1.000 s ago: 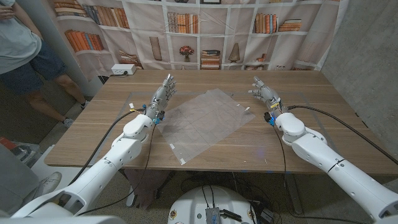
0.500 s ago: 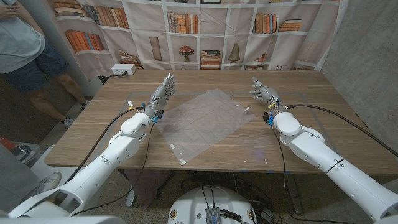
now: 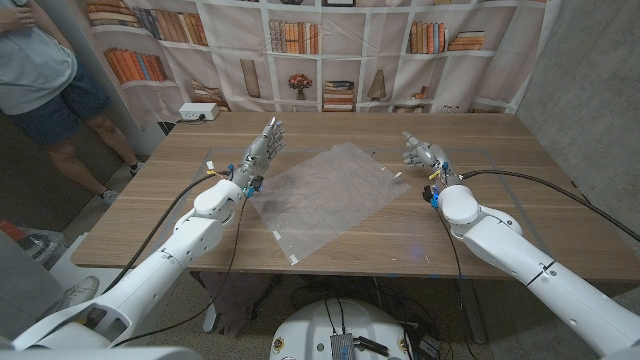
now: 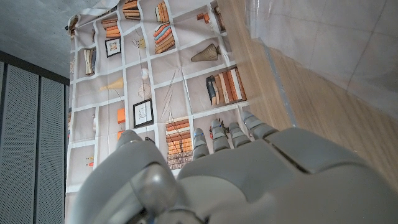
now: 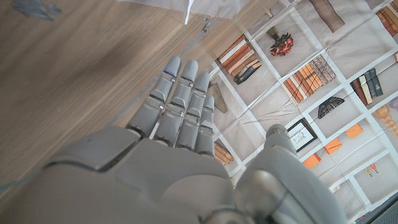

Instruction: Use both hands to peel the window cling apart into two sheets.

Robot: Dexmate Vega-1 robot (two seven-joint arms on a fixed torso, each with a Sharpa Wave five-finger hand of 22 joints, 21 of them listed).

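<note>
Window cling (image 3: pixel 328 198) lies flat on the wooden table (image 3: pixel 480 215) in the head view, as one clear sheet turned cornerwise. Beside the cling's left edge the left hand (image 3: pixel 262 150) stands with fingers straight and apart, holding nothing. Off the cling's right corner the right hand (image 3: pixel 422 152) hovers, fingers partly curled and empty. A person (image 3: pixel 45 80) stands well away from the cling, past the table's far left corner

Left wrist view: the left hand (image 4: pixel 249 180) has its fingers extended, nothing in them, and the cling (image 4: pixel 336 43) lies on the wood off to their right

Right wrist view: the right hand (image 5: pixel 161 155) is partly closed and empty; the cling's corner (image 5: pixel 208 9) lies beyond the fingertips

Judging from this, the likely trouble is fingers sliding the thin film across the table, or lifting both layers together, because neither hand pins it and no separated edge is visible
</note>
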